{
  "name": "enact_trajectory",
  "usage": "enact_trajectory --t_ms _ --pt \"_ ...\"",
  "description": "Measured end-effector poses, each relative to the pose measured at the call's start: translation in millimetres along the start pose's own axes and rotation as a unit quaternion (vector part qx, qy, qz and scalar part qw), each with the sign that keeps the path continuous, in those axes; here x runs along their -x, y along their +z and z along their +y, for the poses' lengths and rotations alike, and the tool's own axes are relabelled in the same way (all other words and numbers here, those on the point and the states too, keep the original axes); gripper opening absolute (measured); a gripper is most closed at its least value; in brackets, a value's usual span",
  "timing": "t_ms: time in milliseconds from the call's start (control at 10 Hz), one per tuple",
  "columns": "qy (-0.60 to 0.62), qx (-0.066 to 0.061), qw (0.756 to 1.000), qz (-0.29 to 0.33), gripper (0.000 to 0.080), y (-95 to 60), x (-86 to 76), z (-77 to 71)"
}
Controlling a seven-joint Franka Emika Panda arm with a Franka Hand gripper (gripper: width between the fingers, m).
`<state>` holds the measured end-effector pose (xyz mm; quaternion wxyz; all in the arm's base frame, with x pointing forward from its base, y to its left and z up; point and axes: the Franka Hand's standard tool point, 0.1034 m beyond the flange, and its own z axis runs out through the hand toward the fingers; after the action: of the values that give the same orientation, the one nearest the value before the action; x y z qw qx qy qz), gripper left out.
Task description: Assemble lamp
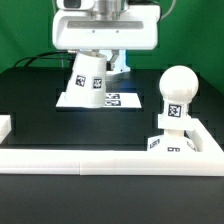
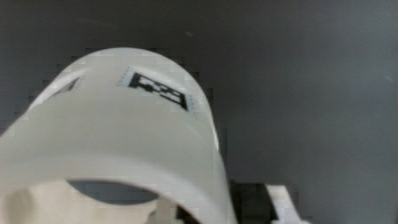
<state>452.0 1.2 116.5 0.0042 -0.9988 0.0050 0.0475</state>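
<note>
White plastic truncated-cone lamp shade [image 1: 84, 78], tagged, tilted above the marker board [image 1: 118, 98] at the gripper [image 1: 97, 50], whose fingers are clamped on it; judged light, stiff, smooth-walled, best pinched across its narrow rim; bulb [image 1: 176, 95] on base [image 1: 178, 143] stands well apart.

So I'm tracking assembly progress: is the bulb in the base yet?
In: the bulb stands upright on the base, apart from the shade.
</note>
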Motion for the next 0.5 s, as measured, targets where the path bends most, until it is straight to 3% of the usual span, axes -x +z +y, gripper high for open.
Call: enact_trajectory --t_ms 200,500 --pt "0.004 -0.004 1.0 0.001 0.0044 -11.6 -10.9 -10.9" --pt "0.003 -0.003 1.0 0.0 0.0044 -9.8 -9.4 -10.8"
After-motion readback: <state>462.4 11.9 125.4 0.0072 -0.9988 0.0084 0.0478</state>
